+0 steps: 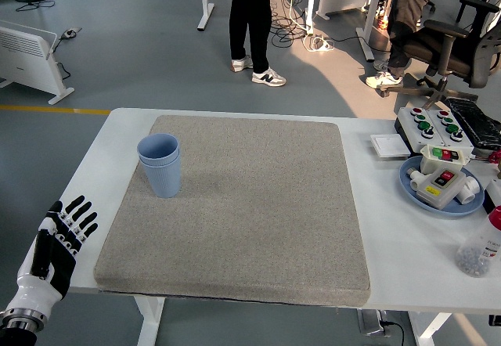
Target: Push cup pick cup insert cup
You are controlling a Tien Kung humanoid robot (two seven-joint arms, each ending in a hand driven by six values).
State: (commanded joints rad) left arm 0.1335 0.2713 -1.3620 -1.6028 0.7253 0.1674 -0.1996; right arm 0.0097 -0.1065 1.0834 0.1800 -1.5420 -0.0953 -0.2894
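Two light blue cups (pixel 160 163) stand upright, one nested inside the other, on the left part of a grey mat (pixel 250 205) on the white table (pixel 391 244). My left hand (pixel 61 238) is at the table's near left corner, fingers spread and holding nothing, well below and left of the cups. My right hand is out of view.
A blue plate (pixel 438 197) with a control box lies at the right edge. Behind it are a button box (pixel 438 125) and a small white pad (pixel 389 145). A clear bottle with a red cap (pixel 481 248) stands at the near right. People stand beyond the table.
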